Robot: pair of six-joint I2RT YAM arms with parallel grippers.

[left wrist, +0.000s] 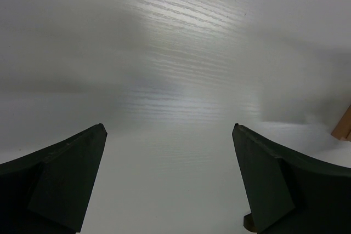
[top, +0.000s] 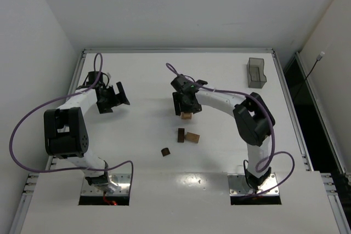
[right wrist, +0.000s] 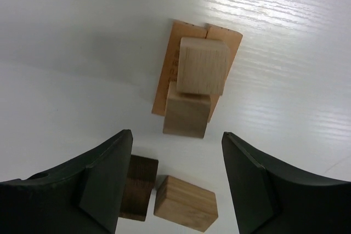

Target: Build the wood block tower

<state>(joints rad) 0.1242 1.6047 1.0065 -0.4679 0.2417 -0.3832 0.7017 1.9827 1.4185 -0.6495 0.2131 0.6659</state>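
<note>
The tower point(top: 187, 116) stands mid-table. In the right wrist view it is two flat orange-tan pieces point(right wrist: 164, 83) side by side at the base, with a light tan block point(right wrist: 186, 114) and a light tan cube point(right wrist: 202, 65) stacked on them. My right gripper point(top: 185, 106) hovers just above it, open and empty point(right wrist: 176, 135). Loose blocks lie nearer me: a dark brown one point(top: 180, 135) point(right wrist: 137, 187), a tan one point(top: 192, 137) point(right wrist: 185, 202), and another dark one point(top: 165, 151). My left gripper point(top: 113, 98) is open and empty point(left wrist: 170, 127) over bare table at the left.
A translucent grey bin point(top: 256, 72) stands at the back right. The table's raised metal edge point(top: 181, 50) runs along the back. In the left wrist view a tan block's edge point(left wrist: 344, 124) shows at the far right.
</note>
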